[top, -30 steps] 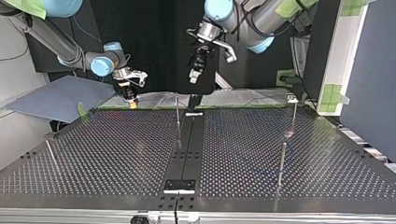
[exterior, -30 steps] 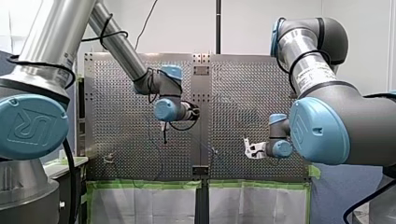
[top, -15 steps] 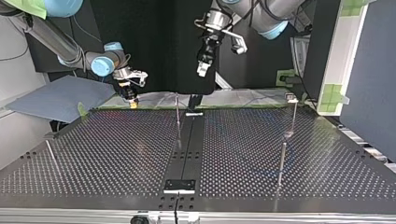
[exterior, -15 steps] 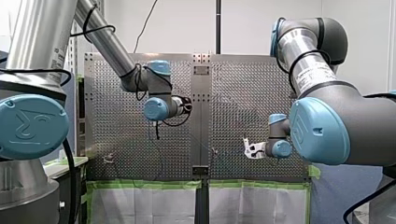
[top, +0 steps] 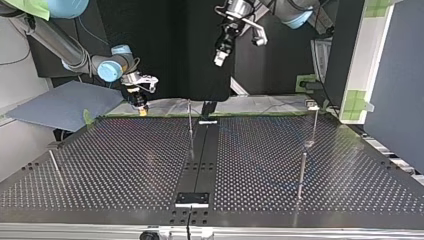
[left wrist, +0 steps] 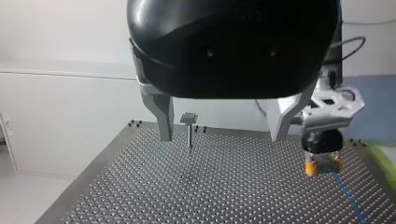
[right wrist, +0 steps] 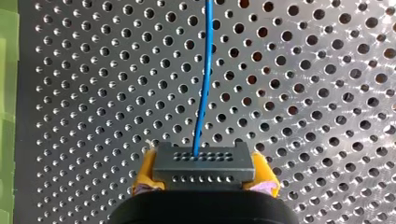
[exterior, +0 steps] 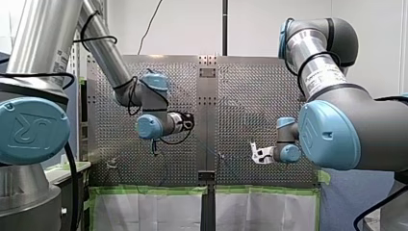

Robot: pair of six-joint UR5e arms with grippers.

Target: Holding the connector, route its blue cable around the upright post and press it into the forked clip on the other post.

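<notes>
My right gripper (right wrist: 201, 186) is shut on a dark grey connector (right wrist: 201, 163), gripped between yellow pads (right wrist: 144, 175). A thin blue cable (right wrist: 205, 70) runs from the connector out over the perforated table (right wrist: 327, 93). In the top view this gripper (top: 139, 102) hangs low over the table's far edge, left of a thin upright post (top: 190, 120). My left gripper (left wrist: 224, 126) is open and holds nothing; it is high above the table (top: 222, 50). Far ahead of its fingers stands a post with a flat head (left wrist: 189, 123). Beside it I see the right gripper (left wrist: 322, 149) and the cable (left wrist: 348, 196).
More thin posts stand at the top view's right (top: 314, 125) (top: 301, 175), and one leans at its left (top: 54, 165). A black strip (top: 200, 160) runs down the table's middle. Green tape and white sheeting (exterior: 149, 207) hang below the front view's near edge.
My left arm has swung toward the front view's left and its gripper has shifted toward the top view's upper edge, still open. My right gripper and the connector have not moved.
</notes>
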